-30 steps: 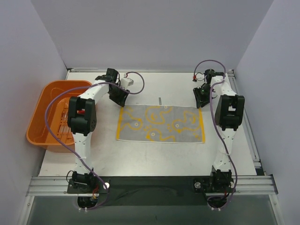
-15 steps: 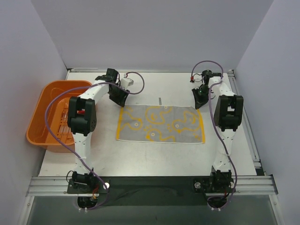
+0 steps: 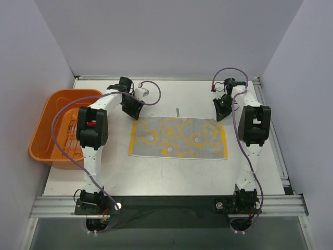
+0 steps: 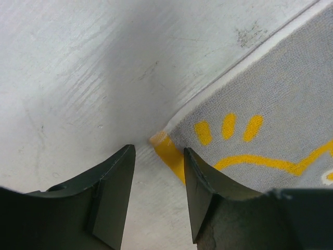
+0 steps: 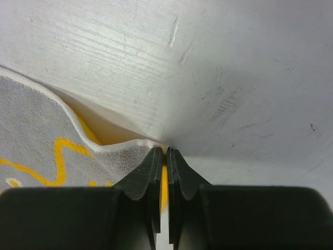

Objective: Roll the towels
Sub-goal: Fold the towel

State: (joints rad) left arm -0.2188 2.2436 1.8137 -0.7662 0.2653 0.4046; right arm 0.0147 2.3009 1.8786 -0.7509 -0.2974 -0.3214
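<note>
As far as I can judge, rolling hasn't begun: the towel (image 3: 178, 137) lies flat in the middle of the desk (image 3: 156, 174), with no turn in it yet. My right hand (image 5: 165, 152) is pressed together on the far right corner, pinching the thin edge, which buckles softly off the surface. My left hand (image 4: 157, 152) is spread, straddling the far left corner without gripping. The cloth is grey, short-piled, with yellow squiggles and a yellow hem. The desk is scuffed white board. I see only this one towel.
</note>
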